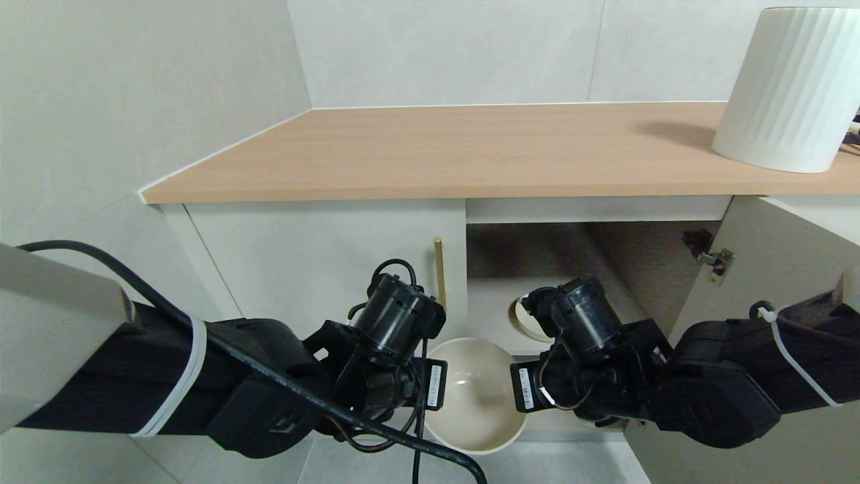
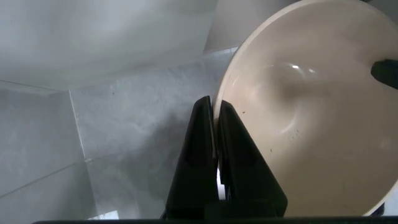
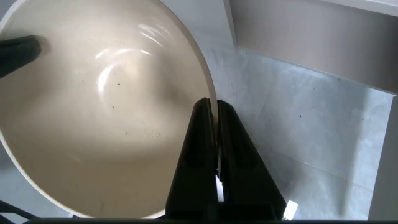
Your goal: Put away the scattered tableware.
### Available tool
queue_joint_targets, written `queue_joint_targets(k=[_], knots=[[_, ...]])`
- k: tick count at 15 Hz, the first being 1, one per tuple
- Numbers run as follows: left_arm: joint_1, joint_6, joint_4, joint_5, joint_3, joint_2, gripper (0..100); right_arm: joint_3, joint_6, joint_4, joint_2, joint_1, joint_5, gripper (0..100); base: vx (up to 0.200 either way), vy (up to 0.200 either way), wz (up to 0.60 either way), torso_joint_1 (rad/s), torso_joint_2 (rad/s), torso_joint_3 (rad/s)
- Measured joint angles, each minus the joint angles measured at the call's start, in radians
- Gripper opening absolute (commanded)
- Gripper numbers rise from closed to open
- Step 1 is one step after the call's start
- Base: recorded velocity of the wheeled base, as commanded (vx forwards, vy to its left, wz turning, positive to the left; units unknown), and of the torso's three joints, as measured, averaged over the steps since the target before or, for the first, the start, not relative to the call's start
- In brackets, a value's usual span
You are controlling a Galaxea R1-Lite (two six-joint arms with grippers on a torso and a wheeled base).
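The bowl hangs in the air before the open cupboard, below the counter. The left gripper and right gripper each pinch its rim from opposite sides, likely to keep it level. A pale dish, perhaps a plate, sits inside.

We see a cream, glossy bowl at the lower centre of the frame, its hollow facing up, its rim pinched on two opposite sides. Just above it we make out a second pale dish, partly hidden.
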Motion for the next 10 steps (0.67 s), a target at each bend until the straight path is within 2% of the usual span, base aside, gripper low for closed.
queue_joint_targets(k=[7,8,10], knots=[[0.000,0.000,0.000,0.000,0.000,0.000,0,0.000,-0.001,0.000,0.001,0.000,0.000,0,0.000,0.000,0.00,0.000,0.00,0.000],[0.000,0.000,0.000,0.000,0.000,0.000,100,0.000,-0.001,0.001,0.001,0.000,0.000,0,0.000,0.000,0.00,0.000,0.00,0.000],[0.000,0.000,0.000,0.001,0.000,0.000,100,0.000,-0.001,0.002,0.002,0.000,-0.001,0,0.000,0.000,0.00,0.000,0.00,0.000]])
